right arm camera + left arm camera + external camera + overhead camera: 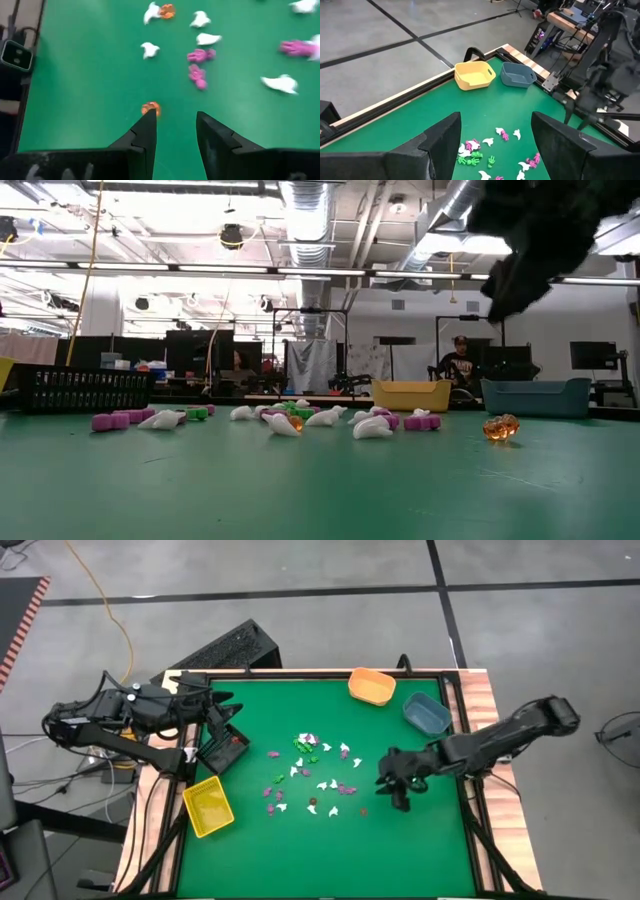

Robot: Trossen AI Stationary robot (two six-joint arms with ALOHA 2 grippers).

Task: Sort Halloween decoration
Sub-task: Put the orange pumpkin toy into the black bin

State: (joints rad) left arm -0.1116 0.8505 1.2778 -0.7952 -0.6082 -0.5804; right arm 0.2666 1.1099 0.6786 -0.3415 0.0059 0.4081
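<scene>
The Halloween decoration is a scatter of tiny white, purple, green and orange trinkets (315, 775) lying on the green table (420, 860). My right gripper (175, 125) hangs open above the mat at the right of the scatter, slanting down, with nothing between its fingers. One orange trinket (151, 107) lies on the mat just ahead of one fingertip; whether the fingertip touches it, I cannot tell. My left gripper (495, 120) stays open at the table's left side, raised above the black bin (222, 747) and pointing across the table.
A yellow bin (208, 806) stands near the left edge in front of the black bin. An orange bin (372, 686) and a blue bin (427, 713) stand at the far right. Bare green mat lies along the near edge. A person shows in the room beyond.
</scene>
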